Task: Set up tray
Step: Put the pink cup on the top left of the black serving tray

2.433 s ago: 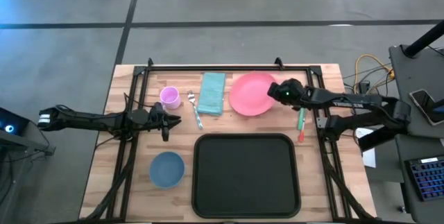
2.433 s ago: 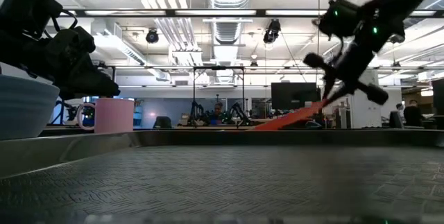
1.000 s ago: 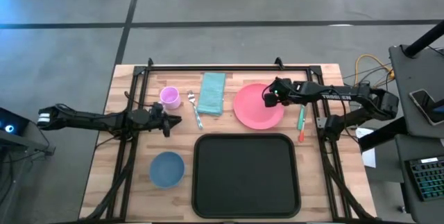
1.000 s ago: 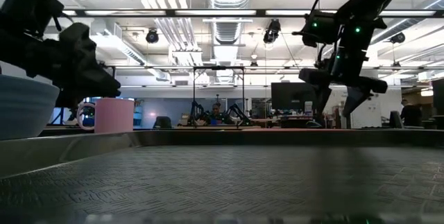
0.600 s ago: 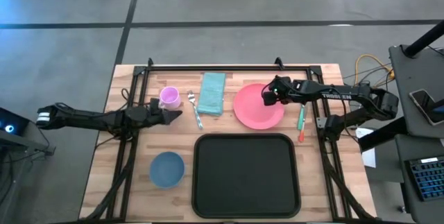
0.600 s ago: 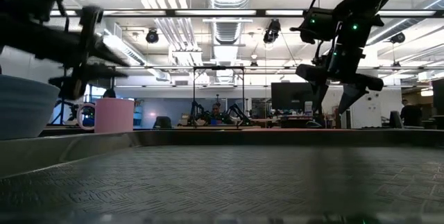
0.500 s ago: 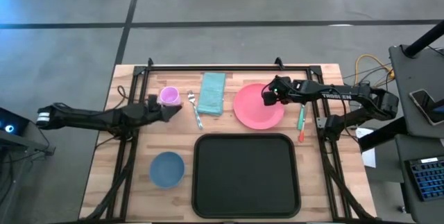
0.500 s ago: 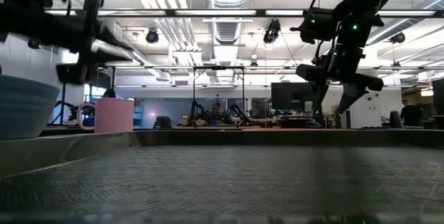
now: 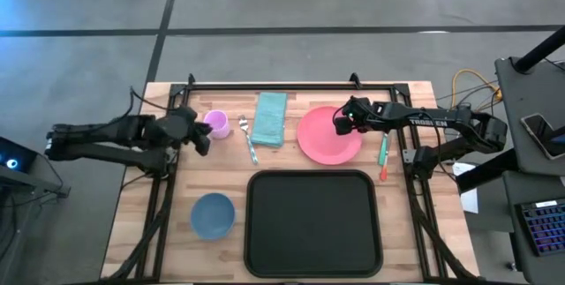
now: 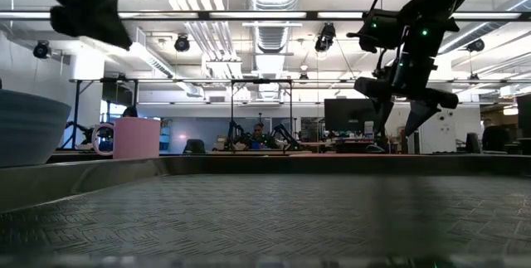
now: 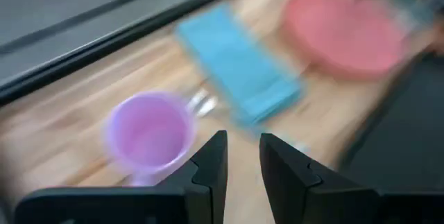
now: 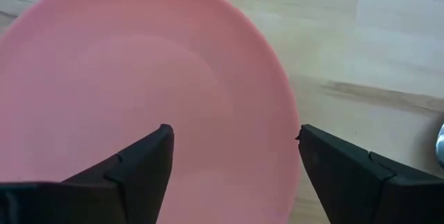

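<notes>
My right end effector hovers spread wide over the pink plate; my left end effector is narrowly parted, empty, raised well above the purple cup's height. Tray lies empty nearer the table's front edge.

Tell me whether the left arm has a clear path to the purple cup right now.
Probably yes. The left gripper, fingers slightly apart, is raised well above the purple cup's height, with only open air between them. The fork and the blue cloth lie on the cup's far side, out of the way.
</notes>
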You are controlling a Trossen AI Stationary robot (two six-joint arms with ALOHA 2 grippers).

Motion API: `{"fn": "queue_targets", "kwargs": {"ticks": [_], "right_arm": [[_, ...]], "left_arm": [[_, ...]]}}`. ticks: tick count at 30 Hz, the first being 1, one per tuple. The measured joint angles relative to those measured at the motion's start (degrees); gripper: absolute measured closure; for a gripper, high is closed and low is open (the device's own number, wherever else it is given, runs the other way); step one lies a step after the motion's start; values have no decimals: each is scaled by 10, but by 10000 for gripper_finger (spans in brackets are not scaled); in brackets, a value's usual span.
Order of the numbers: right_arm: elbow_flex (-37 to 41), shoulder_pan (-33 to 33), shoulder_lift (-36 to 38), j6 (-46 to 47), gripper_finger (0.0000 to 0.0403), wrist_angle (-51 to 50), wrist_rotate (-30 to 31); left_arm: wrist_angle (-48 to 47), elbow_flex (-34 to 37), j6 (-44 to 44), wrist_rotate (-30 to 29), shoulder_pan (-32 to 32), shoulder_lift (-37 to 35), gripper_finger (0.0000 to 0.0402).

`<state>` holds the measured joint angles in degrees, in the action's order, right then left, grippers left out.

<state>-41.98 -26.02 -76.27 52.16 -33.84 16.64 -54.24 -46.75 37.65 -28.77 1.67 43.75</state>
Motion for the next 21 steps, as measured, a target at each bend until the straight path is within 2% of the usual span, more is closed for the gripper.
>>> {"fn": "queue_targets", "kwargs": {"ticks": [2, 4, 7, 11, 13, 16, 21], "right_arm": [[0, 0, 0, -3, 110, 0, 0], [0, 0, 0, -3, 109, 0, 0], [0, 0, 0, -4, 108, 1, 0], [0, 0, 0, -6, 113, 1, -1], [0, 0, 0, -12, 115, 0, -2], [0, 0, 0, -16, 114, 0, -4], [2, 0, 0, -19, 114, -1, -5]], "left_arm": [[-41, -23, -25, -1, 0, 38, 327], [-42, -36, -59, 0, 0, 66, 307], [-29, -41, -95, -5, 3, 104, 259], [-38, -31, -107, -61, 4, 127, 186], [-37, -23, -129, -69, 5, 136, 161], [-37, -16, -134, -57, 13, 132, 148], [-12, 6, -183, -28, 26, 114, 160]]}}
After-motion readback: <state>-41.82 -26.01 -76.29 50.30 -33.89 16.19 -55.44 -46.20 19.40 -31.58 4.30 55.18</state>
